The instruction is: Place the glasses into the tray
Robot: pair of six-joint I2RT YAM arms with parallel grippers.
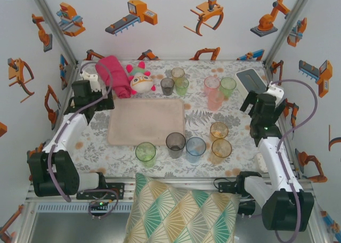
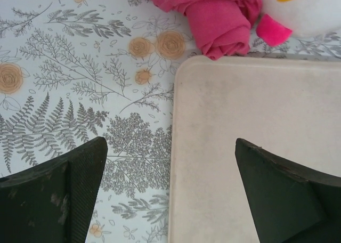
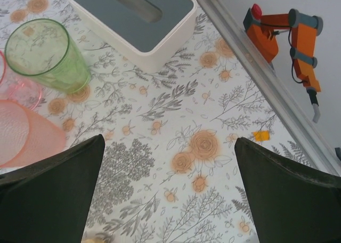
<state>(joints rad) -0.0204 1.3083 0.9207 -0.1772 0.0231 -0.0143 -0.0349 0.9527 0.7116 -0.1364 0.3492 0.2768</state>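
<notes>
Glasses [image 1: 176,142] standing on table [image 1: 240,112], all outside tray [image 1: 146,120]

Eleven glasses [image 1: 175,142], one tray [image 1: 146,120], one pink towel [image 1: 114,75], one plush toy [image 1: 141,81], one box [image 1: 250,79], one cushion [image 1: 181,211].

Beige-pink tray [image 1: 146,120], grey-fern and orange-rose tablecloth [image 1: 213,163], hot-pink towel [image 1: 113,75], green glass [image 1: 145,151], grey glass [image 1: 175,142], blue glass [image 1: 195,146], amber glass [image 1: 221,147]

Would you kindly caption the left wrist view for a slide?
Open left gripper above the rounded corner of the flat beige-pink tray, a rolled pink towel beyond it on the floral tablecloth.
</notes>
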